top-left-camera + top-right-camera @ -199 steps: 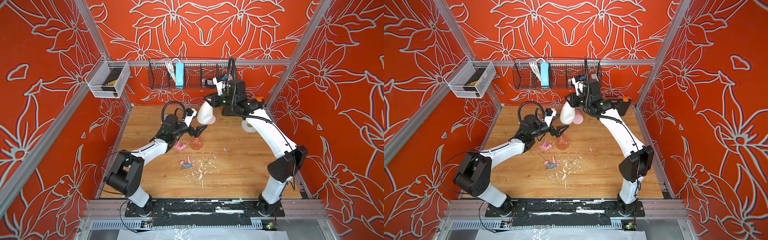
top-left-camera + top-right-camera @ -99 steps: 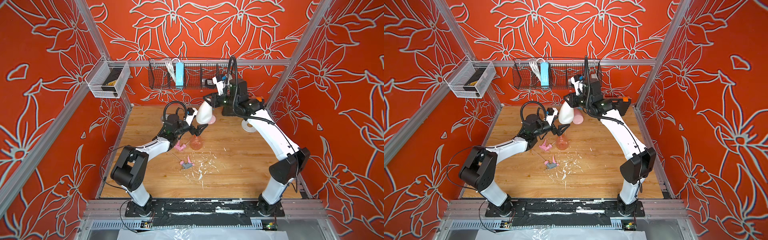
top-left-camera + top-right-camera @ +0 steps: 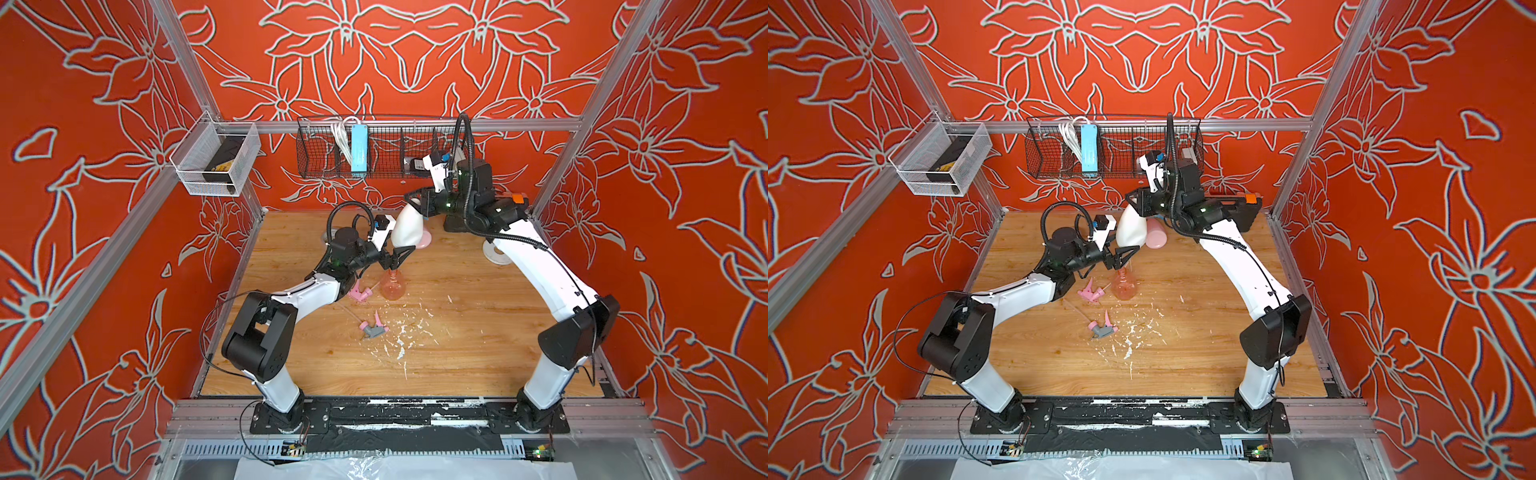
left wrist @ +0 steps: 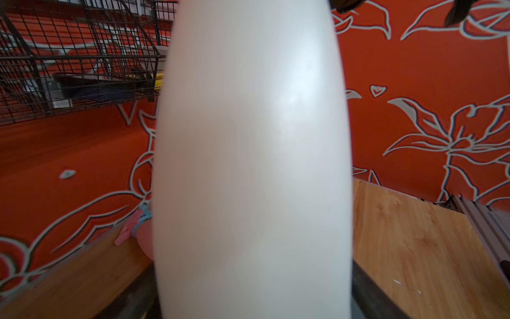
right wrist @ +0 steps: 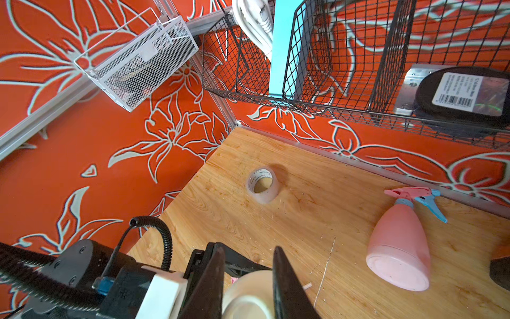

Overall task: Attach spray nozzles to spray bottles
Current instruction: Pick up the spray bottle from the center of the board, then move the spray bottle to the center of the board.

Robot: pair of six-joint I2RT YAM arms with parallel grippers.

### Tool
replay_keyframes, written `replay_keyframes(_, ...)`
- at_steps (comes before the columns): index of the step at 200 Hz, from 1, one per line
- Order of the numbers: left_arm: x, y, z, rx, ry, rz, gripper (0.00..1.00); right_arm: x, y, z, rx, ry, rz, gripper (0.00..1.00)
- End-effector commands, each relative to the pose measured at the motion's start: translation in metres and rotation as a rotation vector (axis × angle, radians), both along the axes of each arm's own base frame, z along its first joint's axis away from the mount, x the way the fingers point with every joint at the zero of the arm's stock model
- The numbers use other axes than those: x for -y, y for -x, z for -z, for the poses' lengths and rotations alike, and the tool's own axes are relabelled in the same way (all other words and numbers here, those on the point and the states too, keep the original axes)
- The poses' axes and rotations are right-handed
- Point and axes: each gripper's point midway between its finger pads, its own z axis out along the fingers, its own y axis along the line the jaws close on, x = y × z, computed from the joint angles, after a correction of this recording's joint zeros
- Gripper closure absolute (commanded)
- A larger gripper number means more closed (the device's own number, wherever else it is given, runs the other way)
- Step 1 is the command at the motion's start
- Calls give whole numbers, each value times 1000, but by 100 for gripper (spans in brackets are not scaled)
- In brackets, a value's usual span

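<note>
Above the rear of the wood-grain tabletop (image 3: 457, 353), the smooth cream-white teardrop bottle (image 3: 408, 230) hangs neck-up, its narrow neck clamped in the right gripper (image 3: 412, 202). The left gripper (image 3: 401, 256) has its black tapered jaws apart, flanking the bottle's broad round base; whether they press it I cannot tell.

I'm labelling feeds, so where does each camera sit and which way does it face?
Top views: high up, looking down at the table; left arm, right arm show.
Left wrist: on left arm, facing cream bottle; own fingers show.
Right wrist: on right arm, looking down at pink bottle; left tool shows.
All share the cream bottle.
</note>
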Motion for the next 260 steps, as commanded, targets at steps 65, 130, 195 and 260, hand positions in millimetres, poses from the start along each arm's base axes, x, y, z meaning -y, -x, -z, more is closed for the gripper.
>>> replay_keyframes(65,-7,13,-10,106,-18,-18,41,2,16,-16,14,-9,-22,55)
replay_keyframes(130,-64,-10,-5,-54,26,-298,43,35,32,-8,-8,106,67,28)
replay_keyframes(195,-220,-10,-26,-137,184,-934,41,-14,106,115,-141,261,-81,37)
replay_keyframes(260,-242,28,-8,-169,349,-992,43,-22,70,191,-71,374,56,30)
